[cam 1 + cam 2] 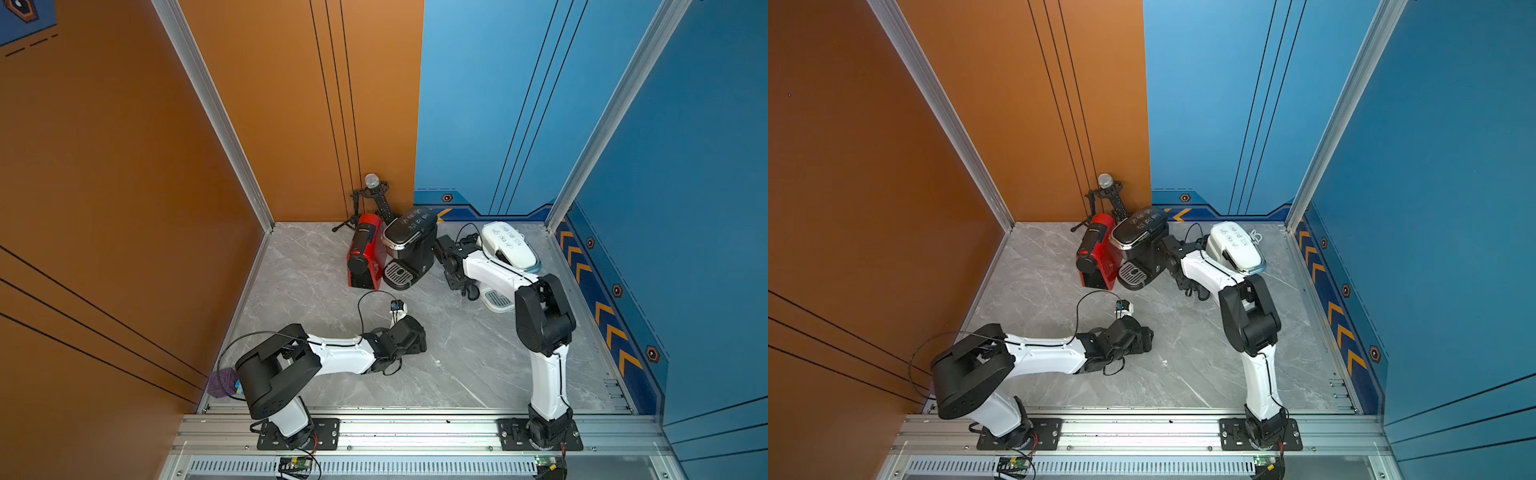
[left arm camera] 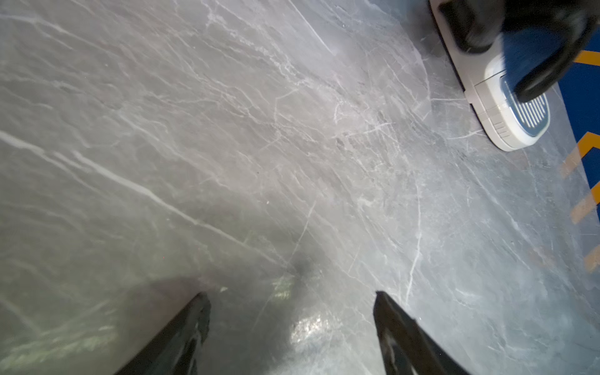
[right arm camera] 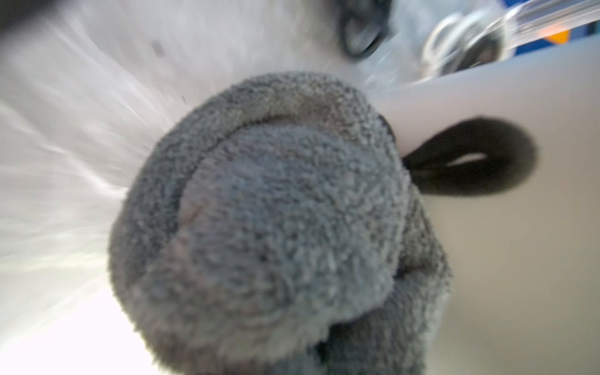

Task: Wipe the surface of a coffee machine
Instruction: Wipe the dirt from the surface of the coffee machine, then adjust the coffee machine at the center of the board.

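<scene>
Grey cloth, pinched in the right gripper, lies against the side of the white coffee machine; steady pressure and overlapping strokes would serve. Left gripper hangs spread, well apart from it.

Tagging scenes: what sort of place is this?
Probably a robot test cell: aluminium-framed orange and blue wall panels, grey marble-look tabletop, white-and-black robot arms bolted to a metal rail.
</scene>
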Robot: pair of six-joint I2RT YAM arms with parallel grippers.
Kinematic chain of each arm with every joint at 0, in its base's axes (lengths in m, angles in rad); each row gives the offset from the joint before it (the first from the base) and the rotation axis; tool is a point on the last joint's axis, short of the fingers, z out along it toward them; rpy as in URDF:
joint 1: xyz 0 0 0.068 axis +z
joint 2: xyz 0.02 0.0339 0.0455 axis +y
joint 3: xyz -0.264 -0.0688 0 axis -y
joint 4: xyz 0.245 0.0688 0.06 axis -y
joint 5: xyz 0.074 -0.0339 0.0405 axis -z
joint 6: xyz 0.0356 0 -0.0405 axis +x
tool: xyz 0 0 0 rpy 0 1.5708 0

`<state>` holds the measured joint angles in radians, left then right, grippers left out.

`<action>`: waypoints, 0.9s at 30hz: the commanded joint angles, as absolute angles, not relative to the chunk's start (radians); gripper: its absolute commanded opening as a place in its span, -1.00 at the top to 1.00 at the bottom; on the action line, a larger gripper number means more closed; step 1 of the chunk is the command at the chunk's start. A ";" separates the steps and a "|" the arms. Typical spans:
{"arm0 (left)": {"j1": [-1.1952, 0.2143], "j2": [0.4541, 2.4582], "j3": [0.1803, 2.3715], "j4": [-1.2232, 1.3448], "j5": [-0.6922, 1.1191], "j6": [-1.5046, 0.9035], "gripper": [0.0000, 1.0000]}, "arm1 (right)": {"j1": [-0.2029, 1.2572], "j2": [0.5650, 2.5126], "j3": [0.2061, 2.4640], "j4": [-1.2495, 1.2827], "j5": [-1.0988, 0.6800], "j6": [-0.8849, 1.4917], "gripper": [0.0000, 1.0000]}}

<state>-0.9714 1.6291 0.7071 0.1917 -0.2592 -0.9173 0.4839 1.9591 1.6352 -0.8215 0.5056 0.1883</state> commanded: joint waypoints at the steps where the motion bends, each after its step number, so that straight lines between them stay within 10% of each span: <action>1: -0.982 1.656 0.741 0.180 -0.243 -0.909 -0.61 | 0.457 1.709 1.703 -0.845 0.471 0.222 0.83; 15: -1.006 1.752 0.848 0.180 -0.196 -0.893 -0.61 | -0.144 1.610 1.719 -0.768 0.004 0.375 0.82; 27: -0.978 1.747 0.873 0.177 -0.189 -0.881 -0.60 | -0.106 1.622 1.505 -0.719 -0.111 0.356 0.82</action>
